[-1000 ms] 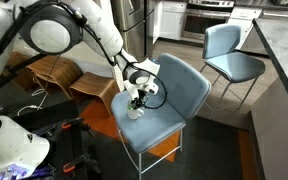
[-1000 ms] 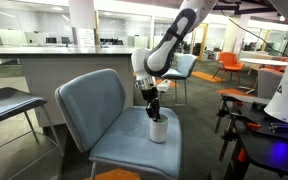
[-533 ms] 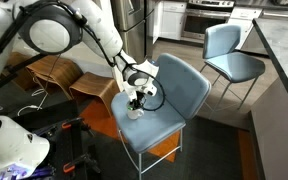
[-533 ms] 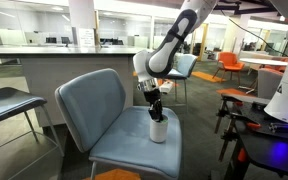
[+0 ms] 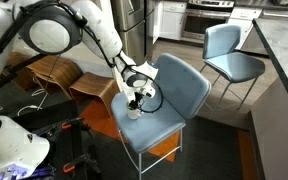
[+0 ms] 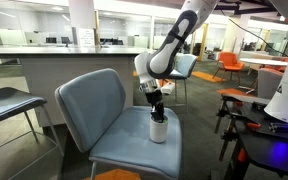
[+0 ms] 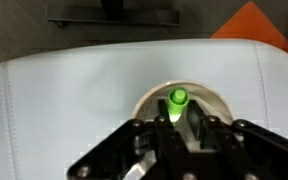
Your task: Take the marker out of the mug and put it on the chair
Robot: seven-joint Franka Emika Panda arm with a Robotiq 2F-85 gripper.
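**A:** Where do we find the marker (image 7: 178,98) in this figure?

**B:** In the wrist view we see it as a green stick standing upright near the middle of the white mug (image 7: 212,101), with its tip above the rim. In both exterior views it shows only as a small green tip at the rim.

**A:** And how do we label the gripper (image 7: 179,120)?

**B:** We label it as closing on the marker. Its two dark fingers (image 7: 197,125) are closing around the stick, one on each side. A gap still shows beside the marker, so we read the grip as not yet made.

**A:** Why does the arm come in from above?

**B:** The mug (image 6: 158,131) is open only at the top. In an exterior view the gripper (image 6: 157,108) reaches into the opening from above at a tilt, which keeps the fingers clear of the ceramic wall and allows a straight pull.

**A:** Where does the mug stand?

**B:** It stands on the padded seat of the light blue chair (image 5: 180,88), toward the front edge, so the target surface lies all around it. The second blue chair (image 5: 230,48), with thin metal legs, stands well apart and is not involved.

**A:** Which step do we judge this to be?

**B:** We judge it to be the grasp, since the marker is not yet gripped and still in the mug.
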